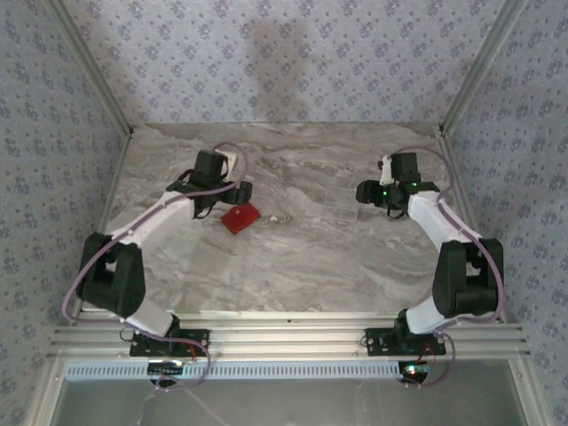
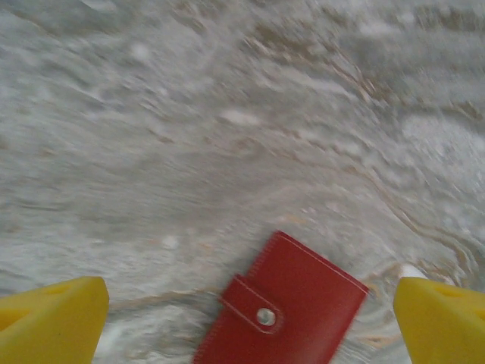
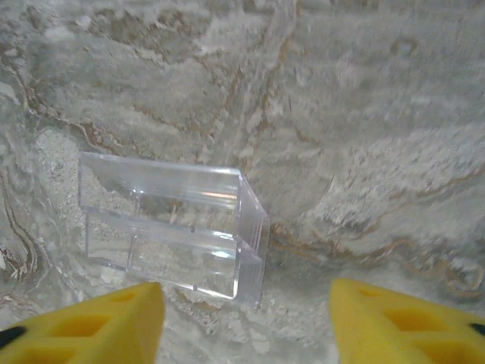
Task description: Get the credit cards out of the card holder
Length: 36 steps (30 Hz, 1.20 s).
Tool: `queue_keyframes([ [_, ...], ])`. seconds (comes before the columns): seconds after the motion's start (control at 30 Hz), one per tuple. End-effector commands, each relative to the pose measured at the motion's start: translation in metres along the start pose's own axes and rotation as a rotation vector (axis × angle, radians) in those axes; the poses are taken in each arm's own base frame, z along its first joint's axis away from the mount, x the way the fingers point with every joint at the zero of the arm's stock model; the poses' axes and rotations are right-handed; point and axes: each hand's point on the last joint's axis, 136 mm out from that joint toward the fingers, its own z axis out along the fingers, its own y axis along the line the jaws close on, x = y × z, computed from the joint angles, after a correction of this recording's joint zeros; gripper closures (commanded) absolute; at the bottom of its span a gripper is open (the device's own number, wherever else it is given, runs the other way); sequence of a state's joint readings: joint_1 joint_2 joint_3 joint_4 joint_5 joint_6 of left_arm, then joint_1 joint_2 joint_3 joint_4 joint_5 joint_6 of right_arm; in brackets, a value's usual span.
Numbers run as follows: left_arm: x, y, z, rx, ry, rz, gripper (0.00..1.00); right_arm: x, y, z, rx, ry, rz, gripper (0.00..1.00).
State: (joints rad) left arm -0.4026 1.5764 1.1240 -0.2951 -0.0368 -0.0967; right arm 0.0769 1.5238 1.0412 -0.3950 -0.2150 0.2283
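Card holder: flat red wallet, stitched edge, lying closed on the desk in its left half. The side tab is snapped over the front with a small metal stud. The credit cards are hidden, presumably inside the shut cover. Judgement: light, thin, a bit floppy at the fold and likely to skate on the smooth marbled top. It needs pinning by one edge while the tab is lifted at its free end, since the stud may resist. The cards should be stiff and slick, best pinched by a short exposed edge once the pockets show. Left gripper hovers just above and near the holder, yellow fingers spread wide either side, holding nothing. Right gripper sits well apart over the right half of the desk, fingers parted with nothing between them. A clear plastic box lies on the desk just ahead of it.
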Motion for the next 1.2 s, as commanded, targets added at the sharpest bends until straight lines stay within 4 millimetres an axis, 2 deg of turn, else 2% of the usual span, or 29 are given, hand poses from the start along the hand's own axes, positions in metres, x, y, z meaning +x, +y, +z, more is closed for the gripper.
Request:
queue_keyframes([
  [0.0,0.022,-0.011,0.011,0.054,0.144,-0.044,0.05,0.006,0.002,0.004,0.008,0.075,0.021,0.49],
  [0.13,0.028,-0.016,0.025,0.088,0.193,-0.112,0.06,0.006,0.011,0.012,-0.012,0.111,0.003,0.61],
  [0.33,0.031,-0.018,0.039,0.176,0.239,-0.239,0.07,0.017,0.009,0.024,0.009,0.158,0.001,0.62],
  [0.43,0.026,-0.019,0.039,0.2,0.239,-0.232,0.07,0.022,0.008,0.03,0.016,0.172,0.005,0.62],
  [0.73,0.027,-0.005,0.05,0.138,0.296,-0.201,0.08,0.032,0.005,0.051,0.02,0.208,0.011,0.65],
  [0.93,0.042,-0.003,0.064,0.122,0.383,-0.161,0.09,0.036,0.005,0.059,0.026,0.225,0.005,0.71],
  [1.17,0.063,0.0,0.078,0.104,0.471,-0.138,0.1,0.037,0.008,0.059,0.045,0.234,-0.024,0.79],
])
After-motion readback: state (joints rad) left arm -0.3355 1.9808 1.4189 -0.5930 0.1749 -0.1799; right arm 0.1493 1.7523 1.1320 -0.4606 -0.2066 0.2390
